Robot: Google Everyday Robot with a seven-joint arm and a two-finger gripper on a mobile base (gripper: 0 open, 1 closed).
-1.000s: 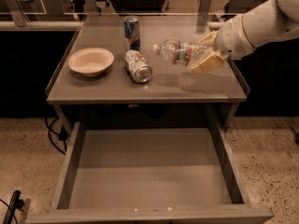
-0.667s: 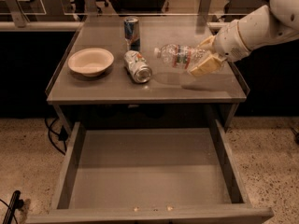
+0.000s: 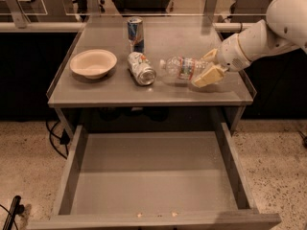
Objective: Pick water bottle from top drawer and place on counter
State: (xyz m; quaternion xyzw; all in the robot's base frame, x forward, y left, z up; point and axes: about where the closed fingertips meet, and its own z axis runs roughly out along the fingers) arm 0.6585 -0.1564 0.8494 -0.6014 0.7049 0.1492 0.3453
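The water bottle [image 3: 181, 67] lies on its side, cap pointing left, low over or on the right part of the counter [image 3: 110, 89]. My gripper [image 3: 200, 71] comes in from the right on a white arm. Its cream fingers [image 3: 207, 77] close around the bottle's base end. The top drawer [image 3: 72, 174] is pulled out below the counter, and its flat bottom is bare.
A beige bowl [image 3: 93, 63] sits at the counter's left. A silver drink can [image 3: 142, 68] lies on its side just left of the bottle. A blue-and-silver slim can [image 3: 135, 33] stands behind it. Cables [image 3: 56, 137] hang at the table's left leg.
The gripper has lowered the bottle toward the counter surface. The cans, bowl and drawer have not moved.
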